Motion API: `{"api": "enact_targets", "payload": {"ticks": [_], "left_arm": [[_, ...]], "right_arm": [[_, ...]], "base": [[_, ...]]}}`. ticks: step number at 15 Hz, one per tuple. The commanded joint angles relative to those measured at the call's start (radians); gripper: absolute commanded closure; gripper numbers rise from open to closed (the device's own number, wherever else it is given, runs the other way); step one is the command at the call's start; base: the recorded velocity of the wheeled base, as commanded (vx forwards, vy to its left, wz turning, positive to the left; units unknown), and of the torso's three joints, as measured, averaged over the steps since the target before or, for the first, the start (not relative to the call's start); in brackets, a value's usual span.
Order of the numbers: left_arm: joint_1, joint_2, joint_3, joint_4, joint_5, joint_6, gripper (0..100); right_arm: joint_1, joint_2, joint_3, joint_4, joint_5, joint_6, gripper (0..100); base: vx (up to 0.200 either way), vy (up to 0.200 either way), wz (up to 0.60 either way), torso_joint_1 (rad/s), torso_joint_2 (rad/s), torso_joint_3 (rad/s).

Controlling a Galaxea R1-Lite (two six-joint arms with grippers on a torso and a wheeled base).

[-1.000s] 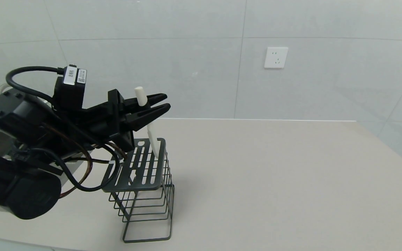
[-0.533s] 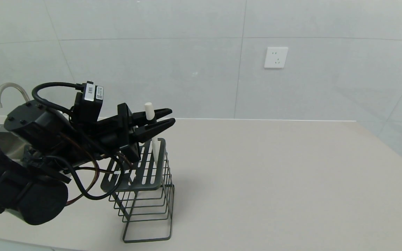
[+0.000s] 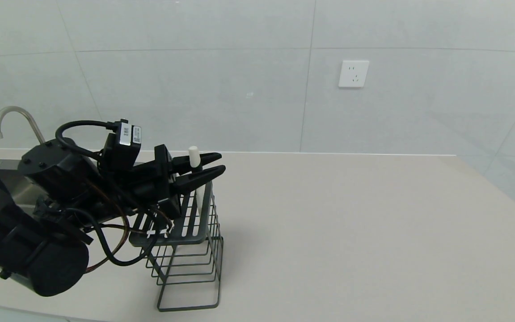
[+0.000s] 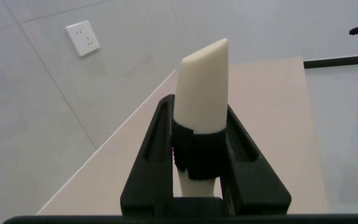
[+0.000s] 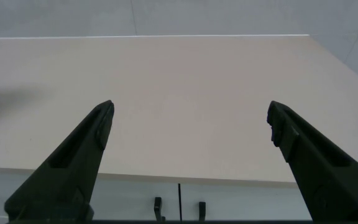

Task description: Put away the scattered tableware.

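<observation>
Grey wall tiles and a white wall socket were seen behind a beige counter, with a curved metal faucet at its far left. A dark wire cutlery rack was stood on the counter, near its front edge. The left pincer was held just above the rack's slotted top and was clamped on a white utensil. The utensil was kept upright, its top end raised above the fingers and its lower part passed down through a slot near the rack's right edge. In the left wrist view the utensil was seen squeezed between the pincer's pads. The right pincer was held spread wide and empty over bare counter.
</observation>
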Motion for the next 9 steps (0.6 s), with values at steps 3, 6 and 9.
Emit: {"api": "enact_targets", "payload": {"ticks": [3,6,9], "left_arm": [[0.001,0.005,0.036,-0.001,0.000,0.004,0],[0.005,-0.002,0.053,-0.001,0.001,0.010,0],[0.003,-0.076,0.058,-0.001,0.001,0.044,0]], "right_arm": [[0.000,0.001,0.000,0.000,0.000,-0.001,0],[0.000,0.001,0.000,0.000,0.000,0.000,0],[0.000,0.001,0.000,0.000,0.000,0.000,0]], "base": [[0.000,0.000,0.00,0.000,0.00,0.000],[0.000,0.000,0.00,0.000,0.00,0.000],[0.000,0.000,0.00,0.000,0.00,0.000]]}}
